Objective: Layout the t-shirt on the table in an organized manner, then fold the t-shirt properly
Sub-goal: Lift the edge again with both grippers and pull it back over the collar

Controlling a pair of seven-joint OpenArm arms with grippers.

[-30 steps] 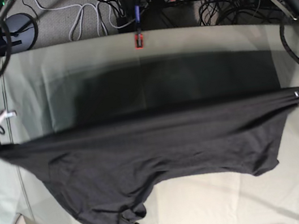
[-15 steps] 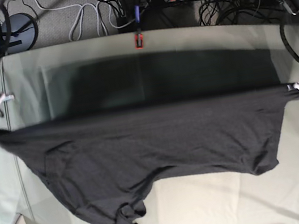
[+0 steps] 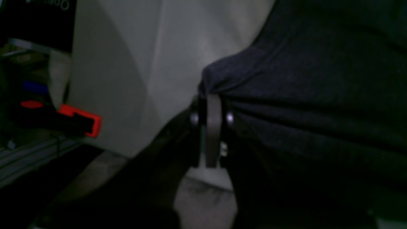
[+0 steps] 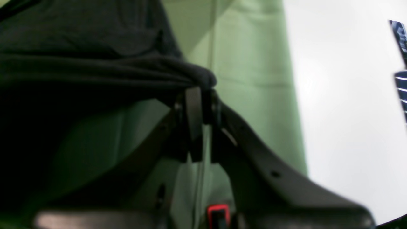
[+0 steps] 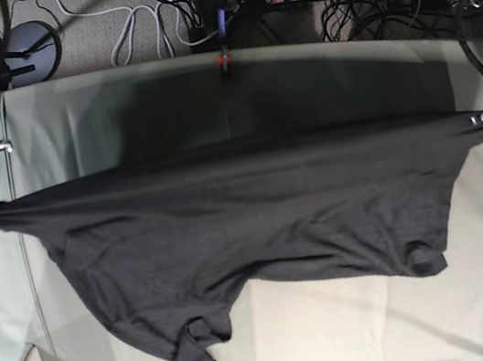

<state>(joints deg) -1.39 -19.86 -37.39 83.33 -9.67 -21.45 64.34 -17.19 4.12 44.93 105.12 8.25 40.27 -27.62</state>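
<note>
t-shirt stretched across mid desk, ends toward left and right edges | left claw and right claw pinching its ends | risk: uneven pull skews fabric; overtension slips a pinch; bunched lower part, near front edge, may crease

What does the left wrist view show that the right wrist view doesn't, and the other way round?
Only the left wrist view: the left fingers pinching one end of the shirt, and a red-and-black clamp at the table edge, beside a blue item.
Only the right wrist view: the right fingers pinching the other end, and a white surface beyond the cloth.
Both: dark shirt fabric drawn out from the fingers, the pale cloth and some red on a clamp.
</note>
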